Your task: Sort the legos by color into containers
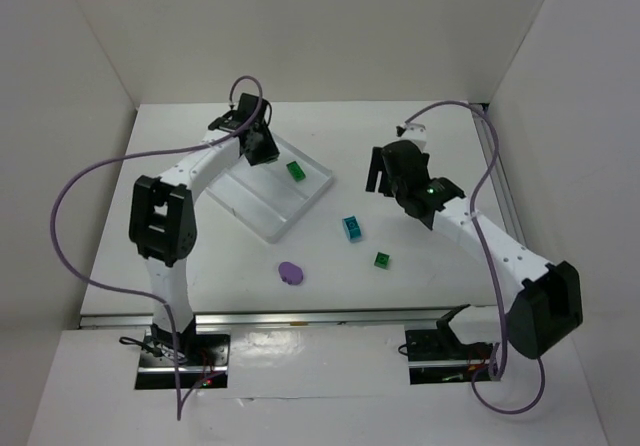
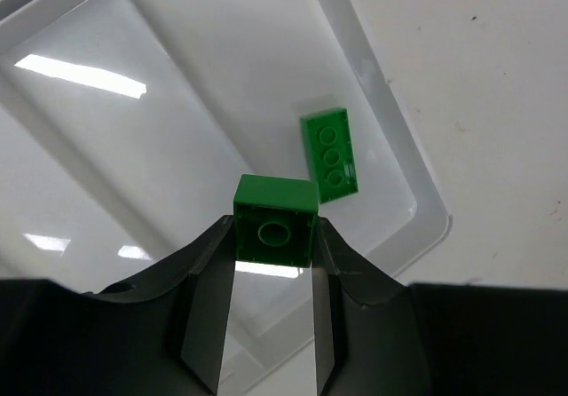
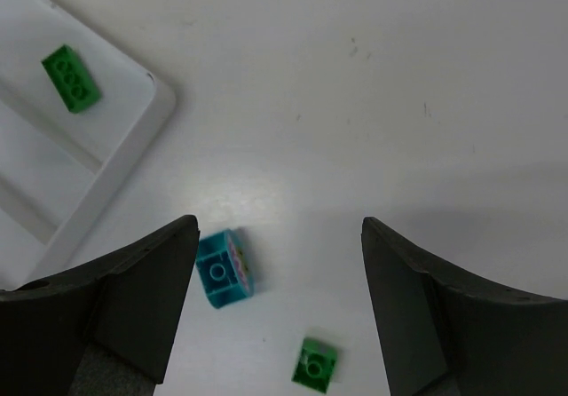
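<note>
Starting with the left gripper (image 2: 274, 236): its fingers are drawn narrow and clamp the held green brick (image 2: 275, 221) at their very tips. The inner face of each finger presses one side of the brick, and the brick's hollow underside faces the wrist camera. The brick hangs over the white tray (image 2: 377, 81), above the compartment that runs along the rim. Whether it touches the compartment floor cannot be told.

The second green brick (image 2: 330, 154) lies flat with its hollow underside up in that same compartment. It sits just beyond the fingertips, offset toward the finger on the right of the wrist view, and in that view its near end runs just behind the held brick's far corner.

The right gripper (image 3: 280, 236) has its fingers spread wide with nothing between them. It hangs above the table (image 3: 399, 76), beside the tray's corner and not over it. The cyan brick (image 3: 224, 270) lies on the table just inside the tip of the finger on the left of that wrist view. The overhead view shows the gripper raised clear of it.

The third green brick (image 3: 315, 363) lies on the table within the gap between the two fingers, roughly midway across and back toward the wrist from the tips. It is near the cyan brick but apart from it.

The purple piece (image 1: 291, 272) lies flat on the table, well apart from both sets of fingers, on the side nearer the arm bases. Neither wrist view shows it.
</note>
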`<state>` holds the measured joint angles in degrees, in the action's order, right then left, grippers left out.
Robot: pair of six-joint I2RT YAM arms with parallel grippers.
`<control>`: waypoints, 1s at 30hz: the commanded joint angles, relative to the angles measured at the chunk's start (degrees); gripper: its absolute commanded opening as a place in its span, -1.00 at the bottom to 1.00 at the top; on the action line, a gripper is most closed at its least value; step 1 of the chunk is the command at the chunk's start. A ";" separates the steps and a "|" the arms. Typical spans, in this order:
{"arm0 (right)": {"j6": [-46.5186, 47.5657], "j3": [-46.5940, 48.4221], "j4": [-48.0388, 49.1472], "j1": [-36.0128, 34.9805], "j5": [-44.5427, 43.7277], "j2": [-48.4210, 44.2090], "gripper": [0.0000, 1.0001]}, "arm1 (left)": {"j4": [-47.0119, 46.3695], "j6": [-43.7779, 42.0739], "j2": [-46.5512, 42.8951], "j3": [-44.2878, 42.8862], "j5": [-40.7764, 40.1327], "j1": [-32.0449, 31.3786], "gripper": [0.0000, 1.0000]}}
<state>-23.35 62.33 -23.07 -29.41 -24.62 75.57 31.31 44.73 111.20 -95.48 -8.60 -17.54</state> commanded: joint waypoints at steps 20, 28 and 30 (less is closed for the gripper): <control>-22.08 -25.05 -4.01 -8.74 7.66 -8.16 0.60 | 3.06 -5.61 2.99 -11.93 -2.81 -4.33 1.00; -24.81 -26.28 -0.67 -8.74 7.83 -1.57 0.30 | 3.58 -8.34 -12.75 -6.04 -4.49 -7.68 1.00; -24.81 -26.29 0.56 -8.74 7.31 -1.57 0.14 | 4.10 -8.87 -15.21 -4.19 -4.49 -8.21 1.00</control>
<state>-46.39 36.47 -26.81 -37.74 -16.03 73.87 34.76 37.82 99.39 -101.80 -11.53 -25.56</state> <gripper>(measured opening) 0.601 0.999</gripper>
